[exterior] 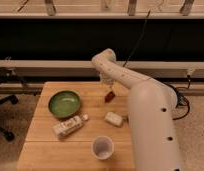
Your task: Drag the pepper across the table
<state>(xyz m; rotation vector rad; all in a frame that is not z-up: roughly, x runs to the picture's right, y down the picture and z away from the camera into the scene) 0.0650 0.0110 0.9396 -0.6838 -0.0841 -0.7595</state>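
Observation:
The pepper is small and dark red. It sits at the back middle of the light wooden table, right of the green bowl. My gripper is directly above the pepper, at its upper end, reaching down from the white arm that arches over the table's right side. The contact between the gripper and the pepper is not clear.
A green bowl stands at the back left. A white bottle lies on its side in the middle left. A white cup stands near the front. A white rounded block lies beside the arm.

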